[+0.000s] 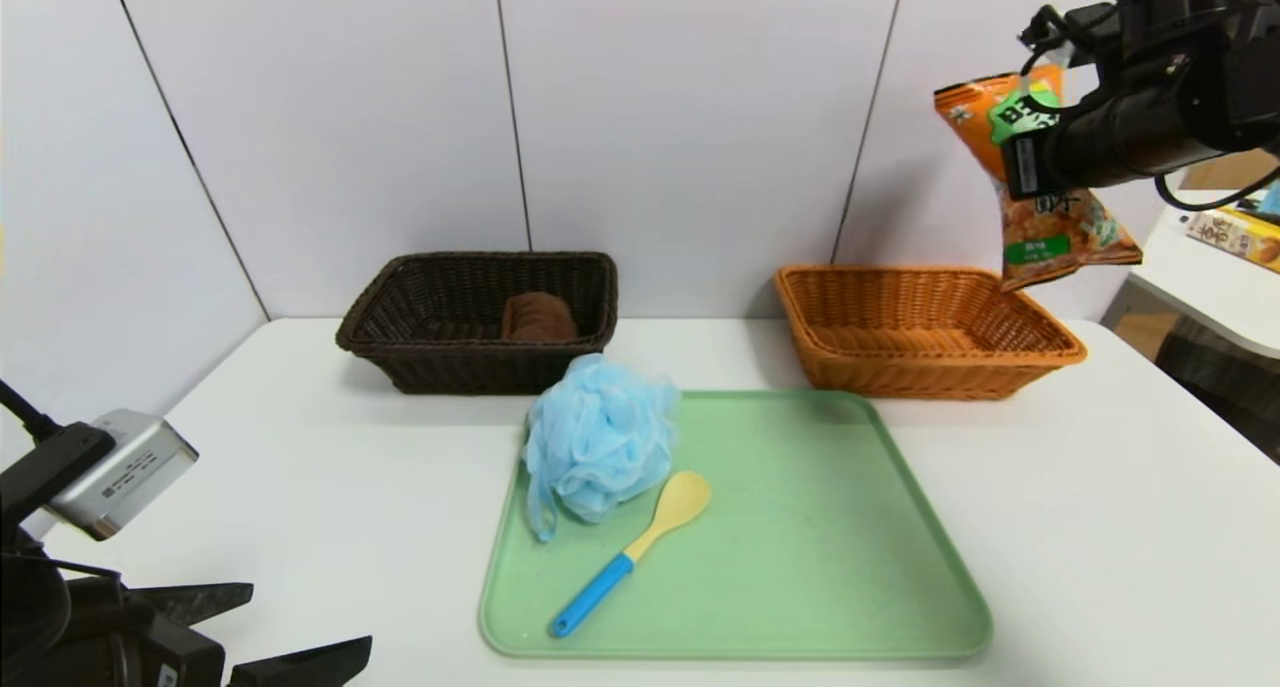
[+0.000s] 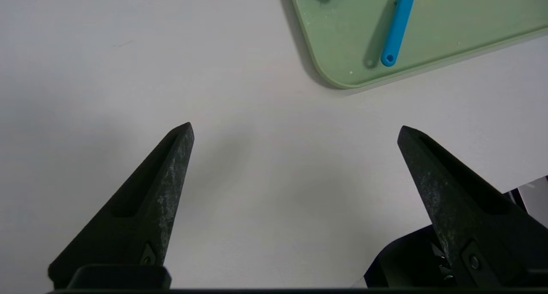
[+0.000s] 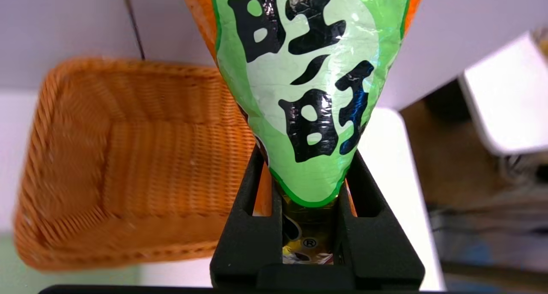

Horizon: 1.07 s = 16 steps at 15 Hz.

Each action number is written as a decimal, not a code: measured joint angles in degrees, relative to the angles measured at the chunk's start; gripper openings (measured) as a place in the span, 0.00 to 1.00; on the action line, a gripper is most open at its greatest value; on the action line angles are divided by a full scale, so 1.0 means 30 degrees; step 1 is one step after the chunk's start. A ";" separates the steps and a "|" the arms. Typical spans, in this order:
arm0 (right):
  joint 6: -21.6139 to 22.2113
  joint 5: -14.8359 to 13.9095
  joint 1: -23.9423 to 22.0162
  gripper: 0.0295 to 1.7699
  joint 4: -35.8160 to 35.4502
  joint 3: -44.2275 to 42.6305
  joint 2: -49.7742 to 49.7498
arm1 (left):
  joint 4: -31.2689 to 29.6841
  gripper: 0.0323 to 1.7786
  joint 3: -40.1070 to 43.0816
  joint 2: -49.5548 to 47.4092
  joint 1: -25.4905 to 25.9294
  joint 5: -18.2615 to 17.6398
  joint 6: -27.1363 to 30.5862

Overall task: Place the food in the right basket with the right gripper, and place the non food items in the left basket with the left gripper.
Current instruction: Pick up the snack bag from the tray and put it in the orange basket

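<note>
Snack bag (image 1: 1040, 182) pinched mid-length in right gripper (image 3: 306, 187) jaws, hanging above right end of orange basket (image 1: 925, 332). Step: carrying food to basket. Next: shift left over basket middle, lower, release. Left gripper (image 2: 295, 133) jaws spread wide, holding nothing, parked over worktop (image 2: 128, 63).

The snack bag (image 1: 1040, 182) is orange foil with a green label and black letters. The right basket (image 1: 925, 332) is orange-tan wicker, the left basket (image 1: 470, 322) dark brown. The towel (image 1: 538, 317) is brown, the pouf (image 1: 598, 437) light blue, the spoon (image 1: 632, 550) yellow with a blue handle, the tray (image 1: 800, 557) pale green, the tabletop (image 1: 300, 487) white.
</note>
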 joint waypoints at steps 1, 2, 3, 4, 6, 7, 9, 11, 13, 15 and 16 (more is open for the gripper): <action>-0.2105 0.0882 -0.0386 0.17 -0.0020 0.0203 -0.0114 | -0.0008 0.95 0.0000 0.0000 0.0000 -0.0008 -0.0012; -0.4214 0.1743 -0.0719 0.17 -0.0012 0.0508 -0.0260 | 0.0028 0.95 0.0000 -0.0008 0.0000 0.0008 -0.0012; -0.6376 0.2617 -0.0947 0.17 0.0033 0.0931 -0.0427 | 0.0057 0.95 0.0004 -0.0020 0.0000 0.0008 -0.0012; -0.8184 0.3170 -0.1040 0.17 0.0061 0.1268 -0.0553 | 0.0065 0.95 0.0020 -0.0045 0.0000 0.0008 -0.0012; -1.1089 0.3401 -0.1065 0.17 0.0033 0.1764 -0.0784 | 0.0069 0.95 0.0114 -0.0093 0.0000 0.0020 -0.0020; -1.2174 0.3409 -0.1065 0.17 0.0016 0.1894 -0.0886 | 0.0069 0.95 0.0183 -0.0167 0.0000 0.0012 -0.0012; -1.4267 0.3470 -0.1113 0.17 -0.0037 0.1959 -0.1048 | 0.0077 0.95 0.0378 -0.0321 0.0000 0.0028 -0.0012; -1.5832 0.4145 -0.1174 0.17 0.0045 0.1682 -0.1024 | 0.0069 0.95 0.0427 -0.0423 0.0000 0.0028 -0.0037; -1.6656 0.5465 -0.1223 0.17 0.0191 0.1455 -0.0857 | 0.0057 0.95 0.0435 -0.0471 0.0000 0.0028 -0.0037; -1.7282 0.6924 -0.1260 0.17 0.0272 0.1353 -0.0545 | -0.0037 0.95 0.0435 -0.0471 0.0000 0.0028 -0.0020; -1.7355 0.7164 -0.1260 0.17 0.0280 0.1235 -0.0268 | -0.0037 0.95 0.0435 -0.0459 0.0000 0.0028 -0.0012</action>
